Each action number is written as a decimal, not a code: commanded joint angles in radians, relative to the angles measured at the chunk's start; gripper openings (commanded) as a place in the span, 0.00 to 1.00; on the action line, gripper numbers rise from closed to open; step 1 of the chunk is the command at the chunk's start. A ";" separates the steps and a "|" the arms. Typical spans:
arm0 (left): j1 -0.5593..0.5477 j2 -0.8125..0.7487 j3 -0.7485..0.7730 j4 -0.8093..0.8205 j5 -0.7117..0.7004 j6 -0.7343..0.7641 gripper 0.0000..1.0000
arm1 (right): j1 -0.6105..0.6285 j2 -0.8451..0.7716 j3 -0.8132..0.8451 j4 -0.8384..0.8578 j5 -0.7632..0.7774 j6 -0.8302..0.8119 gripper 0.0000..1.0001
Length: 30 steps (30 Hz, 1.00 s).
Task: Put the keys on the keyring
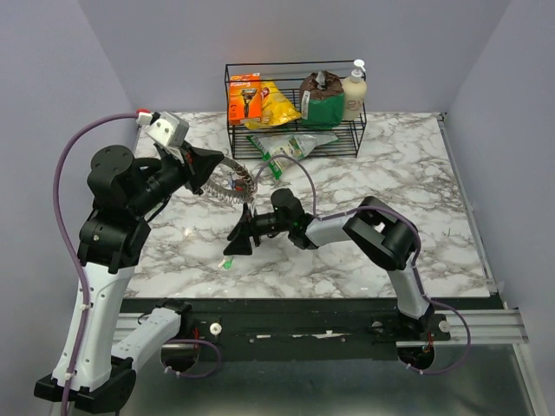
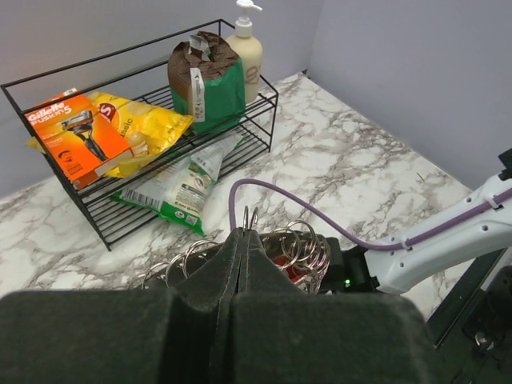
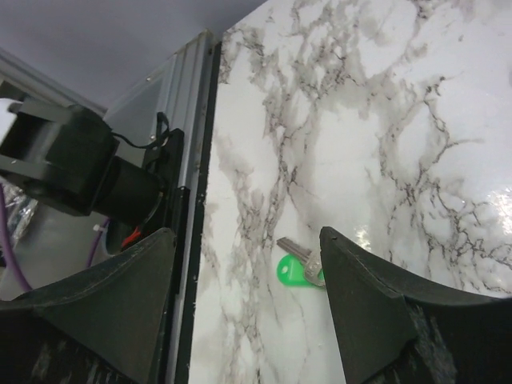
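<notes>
Lying flat on the white marbled bench, the small silver key with a green plastic head sat close to the near edge, with only a narrow strip of marble between it and the black front rail. The right end effector hung just over it, spread wide and holding nothing. Farther back, the large thin silver wire keyring, fringed with small rings and keys, was pinched in the fully closed left end effector. Open marble spread rightward and back to the black wire rack. Only the right wrist view showed the key partly hidden behind one finger. Only the left wrist view showed the pads pressed together on the wire.
</notes>
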 commanded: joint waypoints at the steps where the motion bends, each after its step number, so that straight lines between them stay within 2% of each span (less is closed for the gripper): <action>1: 0.006 -0.018 -0.021 0.057 0.082 -0.024 0.00 | 0.000 0.065 0.074 -0.082 0.096 -0.038 0.80; 10: 0.006 -0.032 -0.057 0.078 0.125 -0.021 0.00 | 0.010 0.111 0.095 -0.140 0.163 -0.059 0.77; 15: 0.007 -0.034 -0.072 0.095 0.140 -0.024 0.00 | 0.013 0.133 0.111 -0.154 0.146 -0.066 0.66; 30: 0.006 -0.020 -0.073 0.089 0.160 -0.021 0.00 | 0.023 0.151 0.111 -0.209 0.110 -0.104 0.52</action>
